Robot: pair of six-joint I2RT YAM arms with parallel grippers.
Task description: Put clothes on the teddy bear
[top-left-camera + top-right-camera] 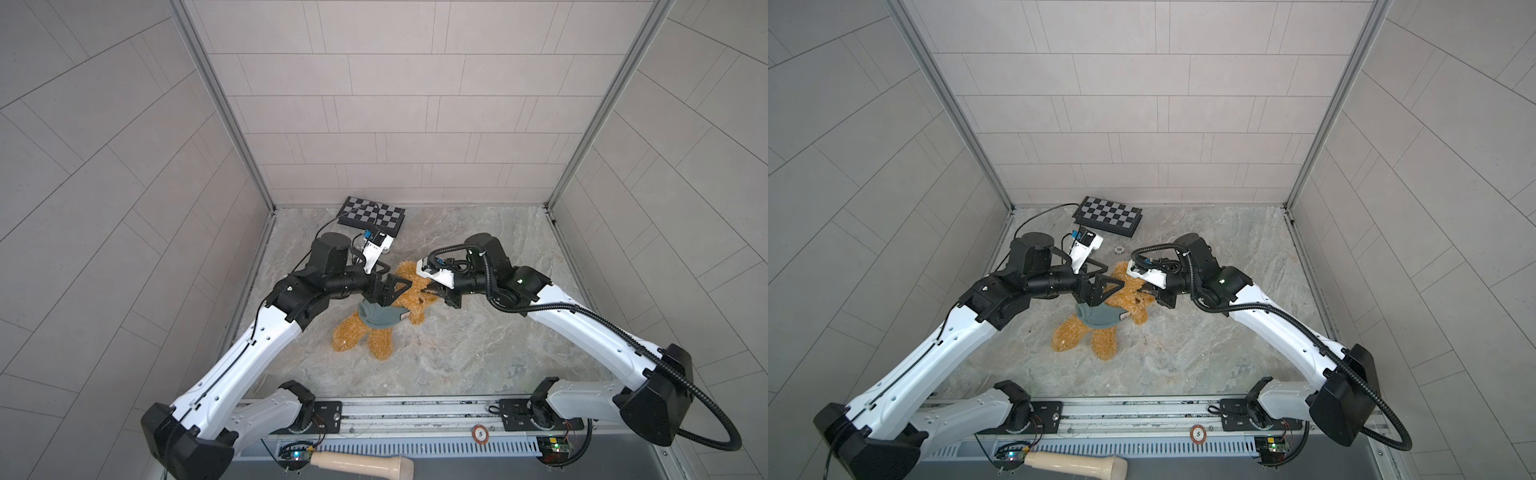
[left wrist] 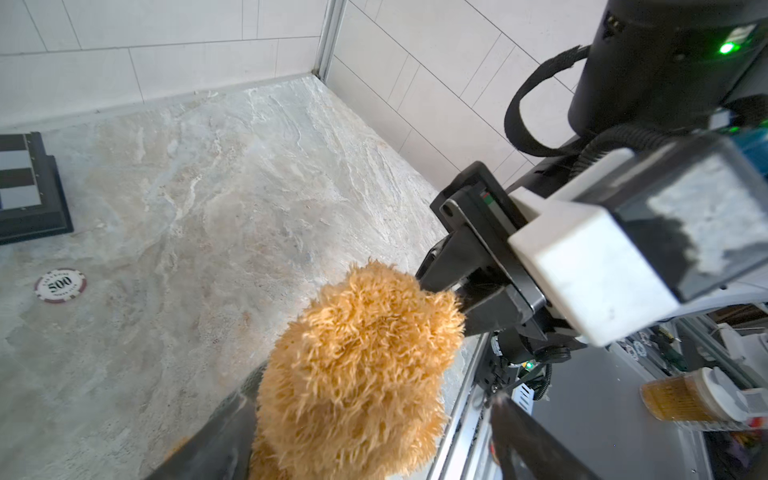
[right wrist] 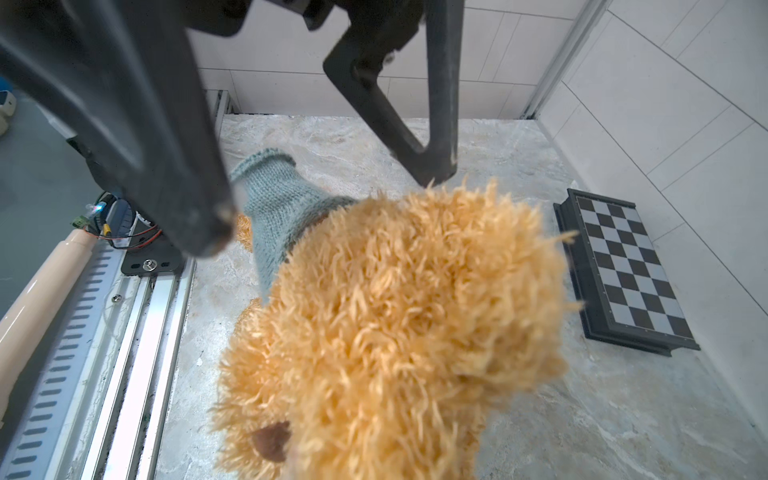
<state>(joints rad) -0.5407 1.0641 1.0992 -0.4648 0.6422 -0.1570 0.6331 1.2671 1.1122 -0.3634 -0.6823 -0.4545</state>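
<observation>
Your left tool (image 1: 394, 295) gapes wide astride the teddy bear (image 1: 410, 309), which sprawls mid-worktop (image 1: 457, 345) with a grey-green knit sweater (image 1: 380, 320) round its middle, while your right tool (image 1: 432, 292) pinches its head fur.

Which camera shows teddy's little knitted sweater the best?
The right wrist view: the sweater is close, stitches clear. Both top views show it small around the teddy bear. The left wrist view shows only fur.
</observation>
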